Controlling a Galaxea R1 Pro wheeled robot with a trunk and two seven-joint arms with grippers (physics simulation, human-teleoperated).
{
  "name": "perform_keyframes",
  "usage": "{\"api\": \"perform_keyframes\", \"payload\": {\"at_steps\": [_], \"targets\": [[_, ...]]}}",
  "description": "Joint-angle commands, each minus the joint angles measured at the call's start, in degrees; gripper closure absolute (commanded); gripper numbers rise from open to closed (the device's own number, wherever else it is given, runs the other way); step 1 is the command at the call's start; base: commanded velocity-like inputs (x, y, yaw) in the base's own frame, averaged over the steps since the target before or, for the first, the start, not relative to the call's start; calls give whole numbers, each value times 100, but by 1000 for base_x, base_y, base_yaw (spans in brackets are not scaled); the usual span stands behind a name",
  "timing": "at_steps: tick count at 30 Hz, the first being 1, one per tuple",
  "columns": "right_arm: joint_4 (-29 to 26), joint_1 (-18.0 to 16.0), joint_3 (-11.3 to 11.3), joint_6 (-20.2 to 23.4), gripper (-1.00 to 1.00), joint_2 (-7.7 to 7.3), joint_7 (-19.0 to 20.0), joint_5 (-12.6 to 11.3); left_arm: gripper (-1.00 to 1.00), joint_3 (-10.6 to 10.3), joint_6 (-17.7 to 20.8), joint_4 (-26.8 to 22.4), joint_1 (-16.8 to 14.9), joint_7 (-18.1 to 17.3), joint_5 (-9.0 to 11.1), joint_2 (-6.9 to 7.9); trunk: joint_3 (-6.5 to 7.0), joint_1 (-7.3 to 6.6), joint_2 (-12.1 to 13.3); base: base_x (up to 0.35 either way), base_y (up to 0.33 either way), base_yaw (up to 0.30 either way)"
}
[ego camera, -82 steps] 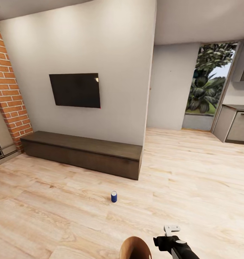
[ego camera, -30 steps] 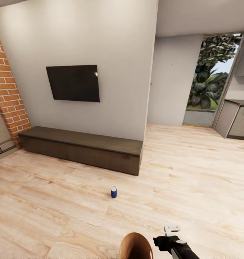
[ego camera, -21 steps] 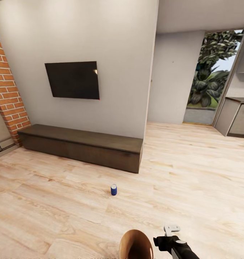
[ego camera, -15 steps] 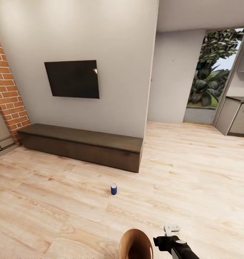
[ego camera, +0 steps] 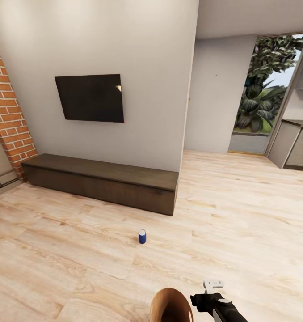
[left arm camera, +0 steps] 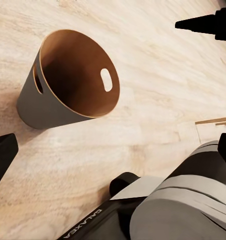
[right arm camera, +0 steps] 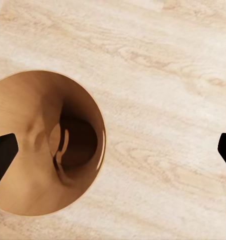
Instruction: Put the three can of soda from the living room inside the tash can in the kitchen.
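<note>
Brick fireplace [ego camera: 10,112] far left, black TV [ego camera: 90,98] on wall above long dark cabinet [ego camera: 102,181]. One soda can [ego camera: 142,236], dark blue w/ silvery top, upright on wood floor [ego camera: 241,214] in front of cabinet. Grey trash can [left arm camera: 73,80], brown inside, handle slots, at view's bottom centre. Left gripper [left arm camera: 113,80] & right gripper [right arm camera: 113,145]: fingertips wide apart, holding nothing.

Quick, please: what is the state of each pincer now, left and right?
Left pincer: open, holding nothing.
Right pincer: open, holding nothing.
</note>
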Motion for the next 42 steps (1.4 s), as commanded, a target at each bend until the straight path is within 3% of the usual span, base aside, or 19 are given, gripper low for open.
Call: {"api": "perform_keyframes", "payload": {"at_steps": [1, 33, 42], "targets": [[0, 0, 0, 0, -100, 2, 0, 0, -100, 0, 0, 0, 0, 0, 0, 0, 0, 0, 0, 5, 3, 0], [0, 0, 0, 0, -100, 1, 0, 0, -100, 6, 0, 0, 0, 0, 0, -1, 0, 0, 0, 1, 20, 0], [0, 0, 0, 0, -100, 6, 0, 0, -100, 2, 0, 0, 0, 0, 0, -1, -179, 198, -361, 0, 0, 0]]}}
